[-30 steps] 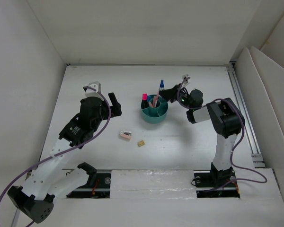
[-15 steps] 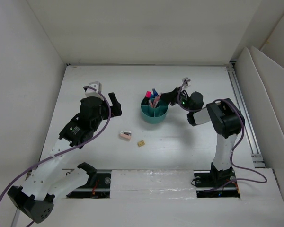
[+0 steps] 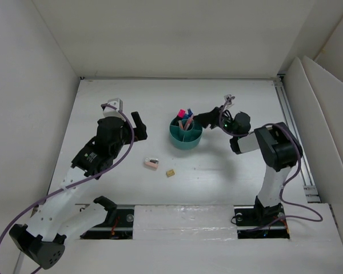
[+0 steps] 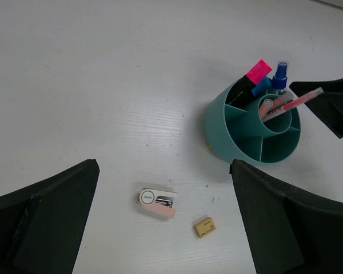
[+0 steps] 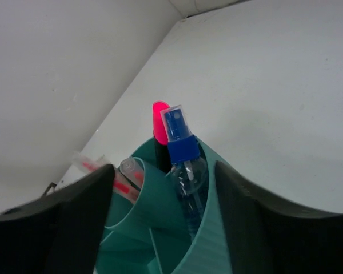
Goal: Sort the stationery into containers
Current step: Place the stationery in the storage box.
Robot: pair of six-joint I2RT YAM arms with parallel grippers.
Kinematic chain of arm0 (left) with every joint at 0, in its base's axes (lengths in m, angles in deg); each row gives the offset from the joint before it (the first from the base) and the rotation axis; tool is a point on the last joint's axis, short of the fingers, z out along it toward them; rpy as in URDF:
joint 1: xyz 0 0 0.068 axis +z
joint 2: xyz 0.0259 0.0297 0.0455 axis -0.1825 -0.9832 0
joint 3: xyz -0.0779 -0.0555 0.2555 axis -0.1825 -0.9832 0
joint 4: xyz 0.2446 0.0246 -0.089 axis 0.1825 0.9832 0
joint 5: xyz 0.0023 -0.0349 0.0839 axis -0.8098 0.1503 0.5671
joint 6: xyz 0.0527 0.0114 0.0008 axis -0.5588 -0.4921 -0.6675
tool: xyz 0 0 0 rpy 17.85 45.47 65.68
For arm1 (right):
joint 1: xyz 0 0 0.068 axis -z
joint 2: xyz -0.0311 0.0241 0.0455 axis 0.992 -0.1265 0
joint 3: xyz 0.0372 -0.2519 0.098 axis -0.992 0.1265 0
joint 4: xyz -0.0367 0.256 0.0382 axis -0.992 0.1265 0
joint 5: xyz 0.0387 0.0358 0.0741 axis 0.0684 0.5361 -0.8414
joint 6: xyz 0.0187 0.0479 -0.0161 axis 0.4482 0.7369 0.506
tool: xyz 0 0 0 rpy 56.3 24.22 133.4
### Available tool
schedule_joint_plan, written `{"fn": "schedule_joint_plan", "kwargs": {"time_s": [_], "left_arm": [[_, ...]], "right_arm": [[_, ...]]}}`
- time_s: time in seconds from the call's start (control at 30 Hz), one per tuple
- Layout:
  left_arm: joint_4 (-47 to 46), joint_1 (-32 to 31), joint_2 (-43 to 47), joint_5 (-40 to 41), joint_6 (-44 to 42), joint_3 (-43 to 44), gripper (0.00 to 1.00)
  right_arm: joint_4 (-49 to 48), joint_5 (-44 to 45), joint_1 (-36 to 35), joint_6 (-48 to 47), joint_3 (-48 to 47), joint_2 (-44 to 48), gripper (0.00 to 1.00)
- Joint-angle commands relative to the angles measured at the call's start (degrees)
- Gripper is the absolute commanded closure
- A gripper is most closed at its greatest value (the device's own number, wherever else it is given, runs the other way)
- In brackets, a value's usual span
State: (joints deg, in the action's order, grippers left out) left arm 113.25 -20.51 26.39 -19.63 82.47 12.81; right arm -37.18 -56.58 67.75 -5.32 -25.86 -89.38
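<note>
Right gripper: jaws apart, empty, flanking clear bottle upright in teal organizer. Left gripper: wide open, empty. Pink stapler and tan block lie on table.

We look down from overhead; left wrist views from well above, right wrist from just beside; all share the teal organizer.

Teal organizer holds markers, pens, bottle; pink stapler, tan block lie outside
</note>
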Motion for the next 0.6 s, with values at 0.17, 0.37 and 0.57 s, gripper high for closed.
{"fn": "schedule_joint_plan", "kwargs": {"time_s": [0.17, 0.37, 0.57], "left_arm": [[-0.96, 0.0, -0.56, 1.35, -0.87, -0.28, 0.0], [0.18, 0.0, -1.69, 3.72, 0.18, -0.28, 0.0], [4.73, 0.0, -4.07, 10.91, 3.96, 1.56, 0.0]], "right_arm": [[-9.72, 1.11, 3.47, -0.59, 0.25, 10.88, 0.04], [12.69, 11.02, 5.23, -5.13, 0.86, 24.81, 0.0], [62.04, 56.17, -15.84, -19.4, -9.29, 43.57, 0.0]]}}
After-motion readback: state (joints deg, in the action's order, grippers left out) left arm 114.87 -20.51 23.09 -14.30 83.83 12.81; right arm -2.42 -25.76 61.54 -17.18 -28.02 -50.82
